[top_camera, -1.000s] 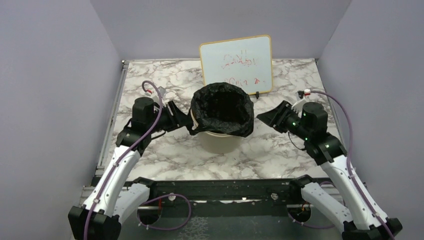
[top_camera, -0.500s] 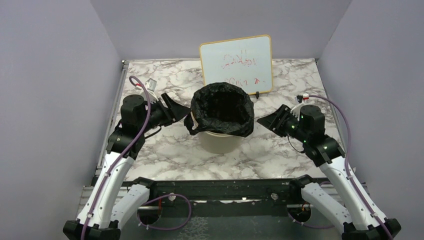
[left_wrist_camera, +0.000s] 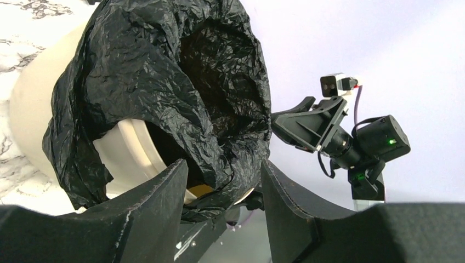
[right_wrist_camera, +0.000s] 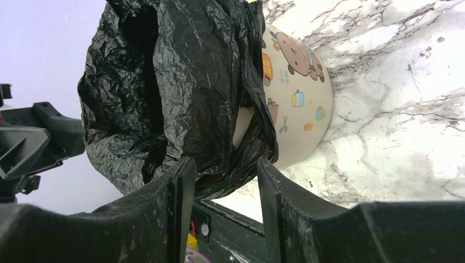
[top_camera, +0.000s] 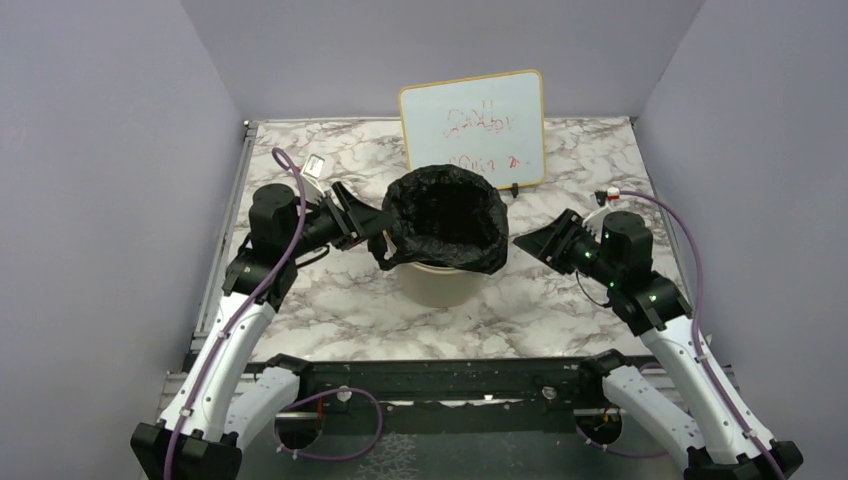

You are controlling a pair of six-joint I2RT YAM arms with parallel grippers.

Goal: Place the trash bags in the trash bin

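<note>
Marbled table between lilac walls; whiteboard behind the trash bin

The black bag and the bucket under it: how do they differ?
The trash bag is black, glossy and crinkled; the trash bin is cream and smooth. The bag hangs floppy over the rim; the bin stands rigid and upright. The bin carries cartoon pictures; the bag is plain. Both open upward.
</note>
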